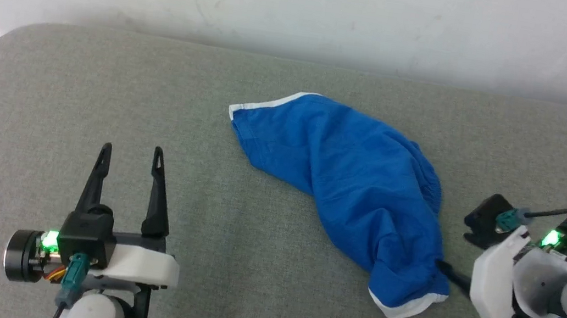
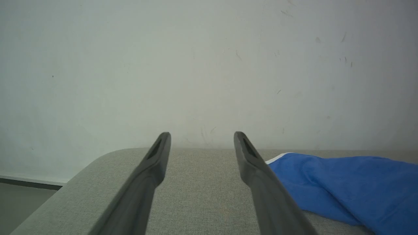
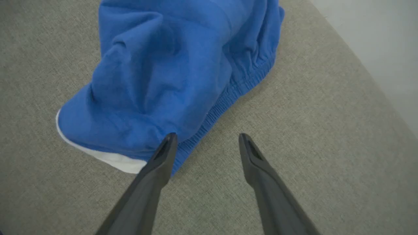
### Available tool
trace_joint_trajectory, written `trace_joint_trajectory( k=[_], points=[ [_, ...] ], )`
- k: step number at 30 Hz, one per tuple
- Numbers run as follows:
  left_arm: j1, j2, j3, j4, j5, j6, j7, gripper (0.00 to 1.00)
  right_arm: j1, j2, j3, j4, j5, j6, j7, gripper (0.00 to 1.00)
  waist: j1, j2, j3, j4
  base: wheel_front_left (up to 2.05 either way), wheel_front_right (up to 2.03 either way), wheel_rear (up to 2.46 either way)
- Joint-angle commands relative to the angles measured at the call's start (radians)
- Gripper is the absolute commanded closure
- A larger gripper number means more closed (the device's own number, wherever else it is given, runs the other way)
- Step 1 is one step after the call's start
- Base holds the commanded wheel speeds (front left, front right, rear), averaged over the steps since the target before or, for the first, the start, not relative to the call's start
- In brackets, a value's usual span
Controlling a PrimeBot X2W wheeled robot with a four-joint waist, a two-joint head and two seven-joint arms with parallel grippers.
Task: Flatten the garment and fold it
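The garment, bright blue shorts with white hem bands, lies crumpled in a diagonal heap on the grey padded surface, one hem at the far left and one at the near right. In the right wrist view the garment shows its gathered waistband along its right edge. My right gripper is open just at the garment's near right corner, one fingertip at the fabric's edge, nothing between the fingers. My left gripper stands open well to the left of the shorts. The left wrist view has the garment at the lower right.
The grey padded surface has a rounded far left corner and ends at a pale wall behind. Bare padding lies between my left gripper and the shorts, and along the near edge.
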Motion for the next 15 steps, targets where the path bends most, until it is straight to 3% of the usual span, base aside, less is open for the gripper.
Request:
trace_joint_trajectory(
  k=[1,10,11,12,13,15],
  points=[
    [-0.003,-0.009,0.002,-0.004,0.006,-0.006,-0.005,0.0,-0.047,0.012,0.048,0.01,0.052,-0.002,0.033,0.0,-0.0001,-0.0001,0.031,0.012,0.0,0.0,0.0],
    [-0.039,-0.024,-0.012,0.007,0.005,-0.008,-0.005,0.0,-0.106,0.102,0.317,0.206,0.201,-0.002,0.081,0.0,-0.0001,-0.0001,0.086,0.038,0.0,0.0,0.0],
    [-0.04,-0.025,-0.013,0.008,0.005,-0.007,-0.005,0.0,-0.108,0.107,0.334,0.22,0.212,-0.002,0.064,0.07,-0.0001,-0.0001,0.085,0.039,0.0,0.0,0.0],
    [-0.039,-0.025,-0.012,0.01,0.004,-0.005,-0.005,0.0,-0.114,0.111,0.339,0.233,0.221,-0.002,0.033,0.75,-0.0001,-0.0001,0.083,0.036,0.0,0.0,0.0],
    [-0.036,-0.026,-0.008,0.01,0.004,-0.002,-0.005,0.0,-0.124,0.111,0.34,0.244,0.22,-0.002,-0.004,1.0,-0.0001,-0.0001,0.08,0.03,0.0,0.0,0.0],
    [-0.026,-0.027,0.0,0.012,0.002,0.001,-0.005,0.0,-0.15,0.098,0.338,0.259,0.2,-0.002,-0.086,1.0,-0.0001,-0.0001,0.066,0.017,0.0,0.0,0.0]
  ],
)
